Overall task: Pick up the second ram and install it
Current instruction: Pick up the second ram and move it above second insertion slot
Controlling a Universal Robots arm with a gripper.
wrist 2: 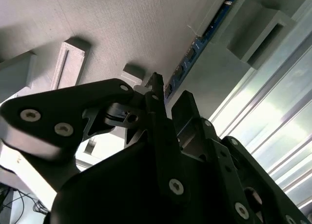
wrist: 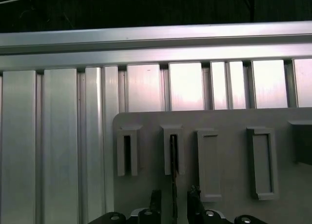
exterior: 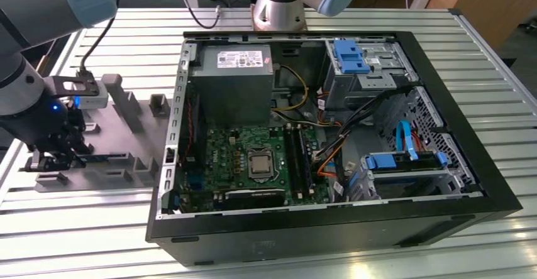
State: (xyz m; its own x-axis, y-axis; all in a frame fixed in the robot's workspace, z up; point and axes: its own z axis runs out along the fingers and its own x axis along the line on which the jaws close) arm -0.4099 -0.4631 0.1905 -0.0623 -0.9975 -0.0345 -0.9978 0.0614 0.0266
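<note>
Tool poised low over the grey holder plate on my counter, its fingers partly apart and straddling the second ram. The stick stands on edge in one of the plate's slotted blocks. I see a gap on each side of it, so nothing is gripped. Beside the plate lies the opened computer case.

One open computer case, one green motherboard, one power supply, one grey holder plate, one ram stick
</note>
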